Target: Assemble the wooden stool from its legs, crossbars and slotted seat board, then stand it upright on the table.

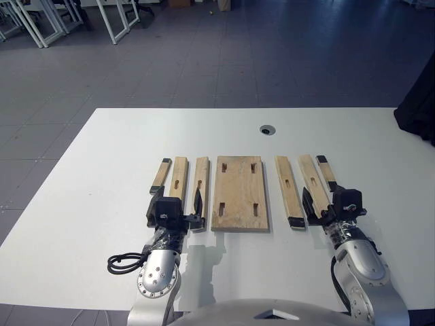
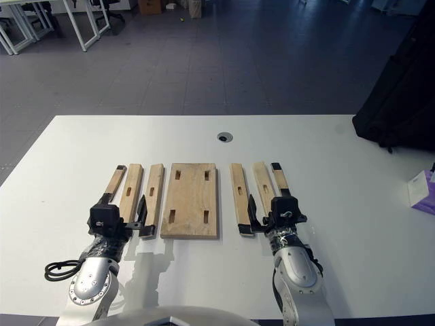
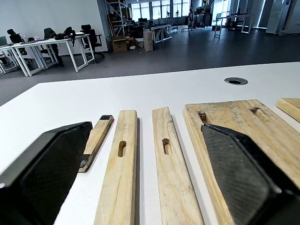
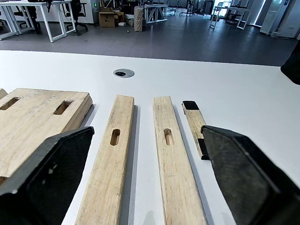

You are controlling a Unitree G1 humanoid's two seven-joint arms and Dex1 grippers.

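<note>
On a white surface (image 1: 102, 170), loose stool parts lie flat in a row. The left tool (image 1: 177, 205), spread wide and empty, sits at the near ends of a short crossbar (image 1: 161, 174) and two slotted legs (image 1: 178, 176). The slotted seat board (image 1: 239, 192) lies in the middle. The right tool (image 1: 321, 205), also spread wide and empty, sits by two further legs (image 1: 286, 187) and a second crossbar (image 1: 326, 170).

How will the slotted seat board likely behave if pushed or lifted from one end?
The slotted seat board looks like thick solid wood, so it is probably stiff and the heaviest piece here. It lies flat on the smooth white table, so a push would likely slide it, not tip or roll it.
</note>
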